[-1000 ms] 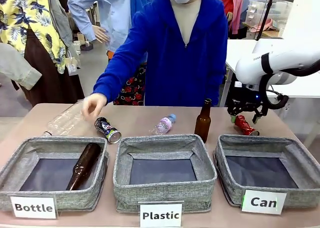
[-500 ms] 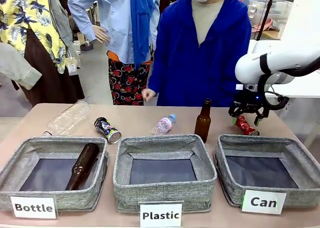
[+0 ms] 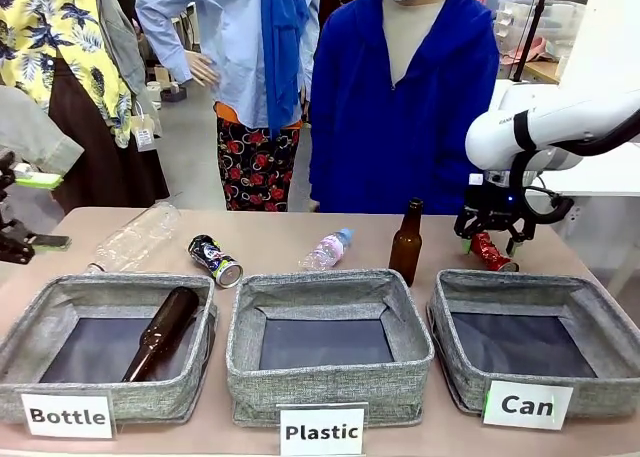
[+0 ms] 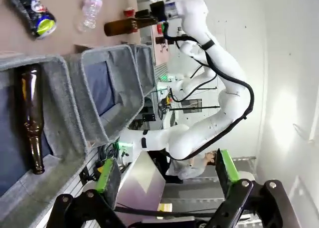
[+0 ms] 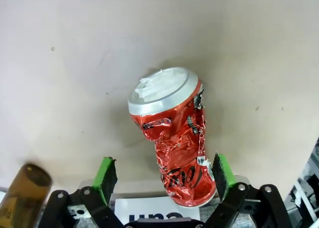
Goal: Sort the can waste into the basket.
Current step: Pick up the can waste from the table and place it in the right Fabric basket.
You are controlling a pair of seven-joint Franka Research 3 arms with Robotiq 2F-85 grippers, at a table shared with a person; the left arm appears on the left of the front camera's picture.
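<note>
Points right gripper (image 3: 490,239) down at surface (image 5: 75,63), jaws spread wide astride crushed red can (image 5: 172,118), unclamped. Upright brown bottle (image 3: 406,242) beside it, Can basket (image 3: 530,282) nearby. Holds left gripper (image 3: 40,211) wide, empty.

red can (image 3: 492,253) half hidden, left hand (image 3: 55,212) cropped

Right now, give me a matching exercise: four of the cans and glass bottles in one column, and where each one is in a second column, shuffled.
Things:
1. crushed red can
2. dark blue can
3. upright brown glass bottle
4. lying brown glass bottle

Places:
A. inside the Bottle basket
B. just behind the Bottle basket's far right corner
C. between the open right gripper's fingers
D. behind the Plastic basket's far right corner

Pairs: 1-C, 2-B, 3-D, 4-A.
</note>
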